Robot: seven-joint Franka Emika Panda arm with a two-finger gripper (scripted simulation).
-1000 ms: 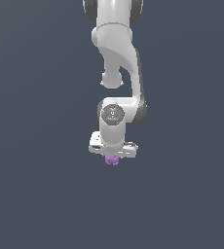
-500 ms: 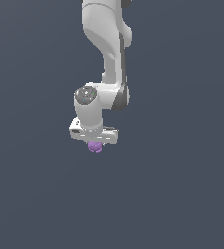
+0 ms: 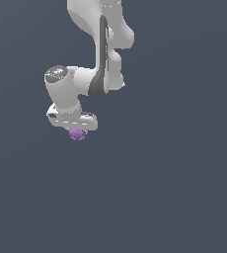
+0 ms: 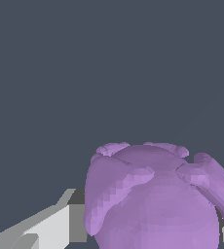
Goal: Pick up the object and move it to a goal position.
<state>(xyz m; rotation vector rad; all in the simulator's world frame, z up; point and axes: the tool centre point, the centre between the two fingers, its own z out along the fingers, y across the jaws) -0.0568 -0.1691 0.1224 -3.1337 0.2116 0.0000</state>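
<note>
Wrist view shows the purple object [image 4: 155, 199] filling the space between the jaws, which are clenched on it. It hangs just under the gripper [image 3: 77, 129], clear of any support. It looks light and stiff; its bumpy sides should resist slipping
</note>
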